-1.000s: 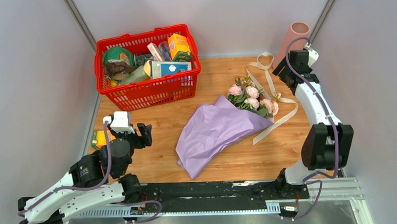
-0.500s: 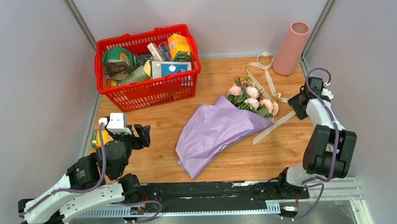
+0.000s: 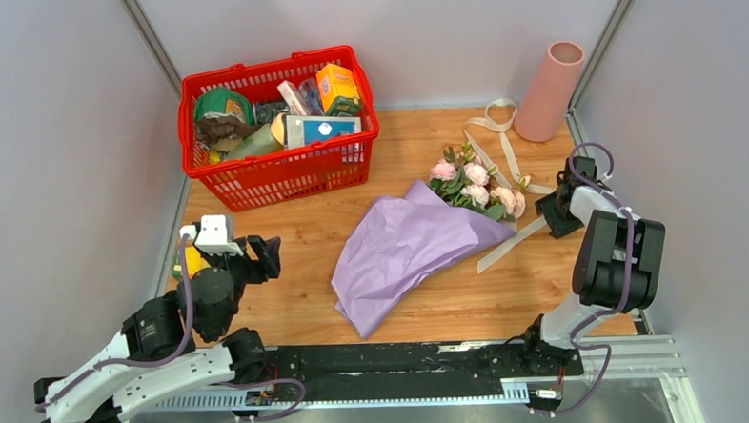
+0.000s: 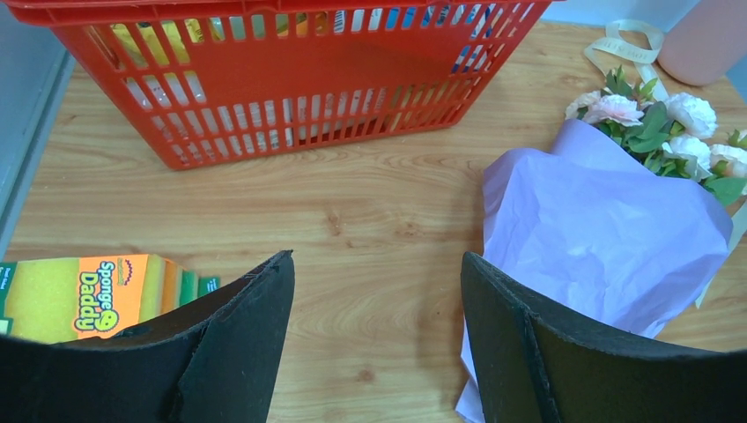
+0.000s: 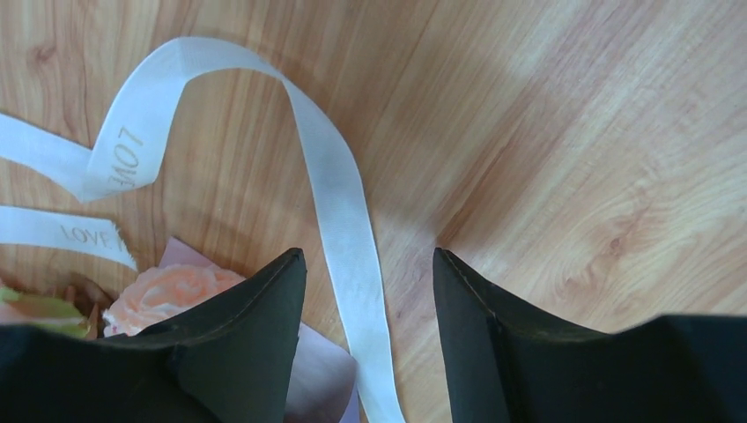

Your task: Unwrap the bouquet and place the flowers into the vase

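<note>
R gripper [image 5: 368,257], jaws apart, empty, hangs over ribbon [image 5: 339,194]. Centre strip btwn pads, pinch flat, pull clear of bouquet [image 3: 420,243]. L gripper [image 4: 377,262] spread, empty.

Layout on the table [image 3: 305,229]
We find the bouquet [image 3: 420,243] at centre, blooms toward the far right. The ribbon [image 5: 339,189] lies loose behind and right of it, the vase [image 3: 548,89] in the far-right corner, the basket [image 3: 283,173] far left, and the sponge pack [image 4: 88,295] at the left edge.
</note>
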{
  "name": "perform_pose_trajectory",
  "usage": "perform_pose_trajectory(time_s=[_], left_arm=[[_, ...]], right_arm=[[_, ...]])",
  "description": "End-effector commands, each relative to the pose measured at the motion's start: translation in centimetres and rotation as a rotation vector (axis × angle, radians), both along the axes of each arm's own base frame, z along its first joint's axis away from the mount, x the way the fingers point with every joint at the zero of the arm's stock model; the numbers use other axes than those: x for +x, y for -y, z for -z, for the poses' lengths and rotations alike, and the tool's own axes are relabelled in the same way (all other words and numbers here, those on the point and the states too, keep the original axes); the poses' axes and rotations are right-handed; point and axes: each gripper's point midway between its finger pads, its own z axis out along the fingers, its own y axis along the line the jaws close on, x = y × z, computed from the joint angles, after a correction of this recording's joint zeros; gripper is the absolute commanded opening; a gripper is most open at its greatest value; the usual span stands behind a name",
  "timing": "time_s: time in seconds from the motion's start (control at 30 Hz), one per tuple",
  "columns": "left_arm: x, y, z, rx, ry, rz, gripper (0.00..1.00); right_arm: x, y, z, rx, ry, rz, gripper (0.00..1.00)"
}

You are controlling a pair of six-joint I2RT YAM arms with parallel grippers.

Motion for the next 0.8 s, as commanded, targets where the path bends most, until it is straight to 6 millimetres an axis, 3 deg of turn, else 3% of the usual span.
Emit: perform_pose_trajectory(time_s=[0.0,0.17,0.33,0.4,0.63,0.77], left_arm=[[0.0,-0.5,-0.6,-0.022,0.016,-0.02,0.77],[0.0,-1.1,-0.8,-0.032,0.025,-0.04,0.77],[0.0,-1.9,-1.0,-0.05,0.038,-0.069,0.77],[0.0,-2.1,-1.1,-0.056,0.042,-0.078,0.77],[0.1,-2.1,-1.0,-0.052,0.049,-0.085,0.76],[0.4,-1.6,-0.5,-0.006,0.038,-0.086,0.76]], right_arm=[[1.2,1.3,1.0,-0.031,0.012,0.071,0.56],[2.6,1.8,1.7,-0.033,0.003,0.078,0.44],[4.7,2.6,2.5,-0.046,0.026,0.076,0.11],[7.5,2.3,2.0,-0.027,0.11,0.027,0.0],[19.8,-1.5,-3.6,0.027,0.499,-0.243,0.0],[25.3,-4.4,-3.9,0.064,0.581,-0.352,0.0]])
